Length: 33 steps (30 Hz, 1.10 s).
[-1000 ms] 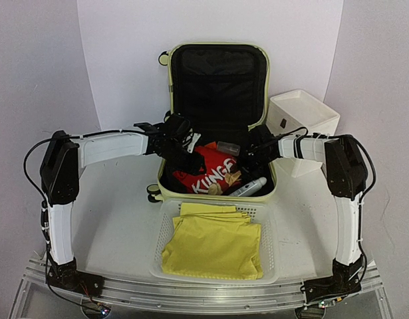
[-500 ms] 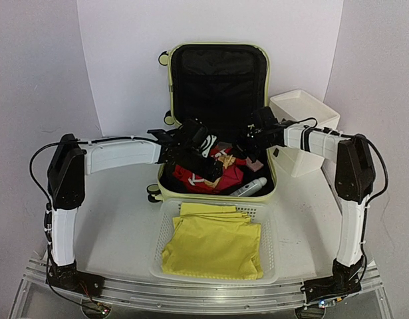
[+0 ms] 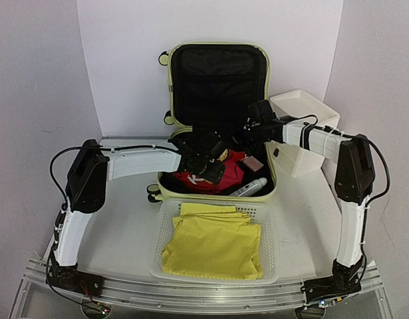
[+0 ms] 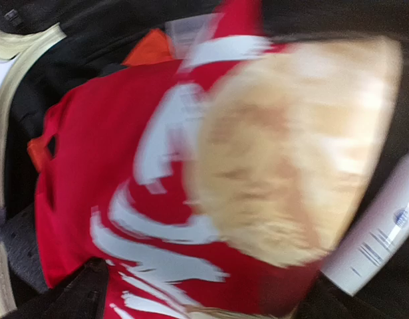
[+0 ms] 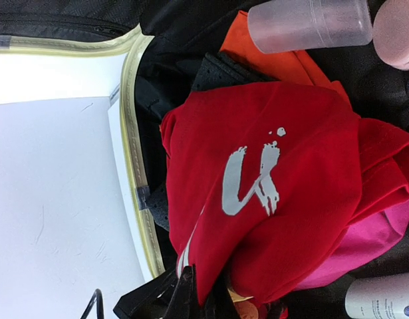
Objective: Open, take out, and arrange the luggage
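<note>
Top external: nearest, centre of the table (image 3: pixel 118 222), is a white mesh basket (image 3: pixel 163 232) holding a folded yellow cloth (image 3: pixel 214 249). Right behind it is the luggage (image 3: pixel 217 80), open. Its base lies flat on the table. The lid stands upright against the back wall with the black lining facing the camera, and the wheels are on the left side.

The base holds a red printed item (image 3: pixel 214 181), a white bottle (image 3: pixel 249 187) at near right, and a small pink thing (image 3: pixel 253 163) just beyond the bottle.

Left gripper (image 3: pixel 211 169) sits low over the red printed item, arm stretched in from the left. Its jaws are nearly fully open. The left wrist view is blurred, with both fingertips in shot at the bottom edge.

Right gripper (image 3: pixel 248 141) is higher, at the far right of the base, jaws closed tight. In the right wrist view the red printed item's edge looks pinched at the tips. That view also shows pink cloth (image 5: pixel 367 242) under it, then orange cloth (image 5: pixel 284 63) and a clear cup (image 5: pixel 310 23) on its side.

A white box (image 3: pixel 304 126) stands just right of the luggage, far side.
</note>
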Each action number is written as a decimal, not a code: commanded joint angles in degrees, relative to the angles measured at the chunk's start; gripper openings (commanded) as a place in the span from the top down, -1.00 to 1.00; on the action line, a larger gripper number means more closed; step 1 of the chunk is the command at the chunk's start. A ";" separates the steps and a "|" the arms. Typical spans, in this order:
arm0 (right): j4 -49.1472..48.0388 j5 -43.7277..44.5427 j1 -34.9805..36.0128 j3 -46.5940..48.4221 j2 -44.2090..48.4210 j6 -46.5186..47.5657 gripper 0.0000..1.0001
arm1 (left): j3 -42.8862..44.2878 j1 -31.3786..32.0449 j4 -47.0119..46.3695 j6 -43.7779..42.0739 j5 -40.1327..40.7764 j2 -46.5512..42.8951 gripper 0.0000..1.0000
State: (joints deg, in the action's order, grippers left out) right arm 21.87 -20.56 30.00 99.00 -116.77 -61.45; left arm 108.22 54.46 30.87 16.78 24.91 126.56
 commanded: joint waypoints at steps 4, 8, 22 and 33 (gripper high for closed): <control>-3.41 1.31 0.68 2.27 3.50 0.02 1.00 | -0.52 -0.49 5.47 1.01 17.44 -1.40 -0.21; -3.13 3.53 0.50 1.57 3.67 1.31 1.00 | -2.12 -0.49 5.75 -3.58 17.20 -3.79 0.63; 0.34 8.70 0.15 -4.02 6.86 4.18 -0.60 | -6.80 -1.11 6.99 -14.88 -9.60 -16.91 1.00; -2.22 13.16 0.15 -16.73 12.42 -7.94 -0.97 | -10.16 -1.72 7.58 -13.16 -13.96 -18.37 1.00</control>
State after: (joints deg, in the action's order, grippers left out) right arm 23.16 -8.67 30.09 84.25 -108.62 -65.30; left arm 99.11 52.75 38.11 3.49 13.56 112.03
